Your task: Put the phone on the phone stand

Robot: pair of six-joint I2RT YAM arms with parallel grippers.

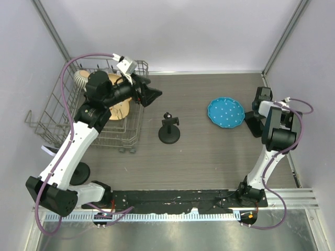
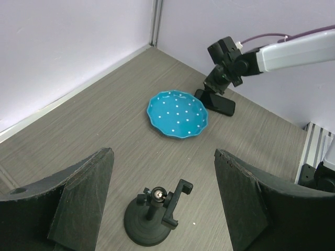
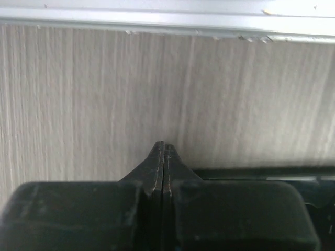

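Hanging right over the phone (image 2: 219, 103), the right claw (image 2: 211, 85) is sitting with its fingers pressed together, pinching nothing. The phone is lying flat just beneath its tips, long axis running alongside the blue plate (image 2: 177, 113). So that arm's way nearer. The left claw (image 2: 163, 157) is hanging spread wide above the phone stand (image 2: 153, 219). I'm counting one phone, one stand, one blue plate, one wire rack (image 1: 57, 112).

Top cam looks down over the whole desk (image 1: 209, 151). Left wrist cam looks across it from up high and shares the stand (image 2: 152, 222) and plate (image 2: 177, 113) with the top cam. Right wrist cam hugs the desk.
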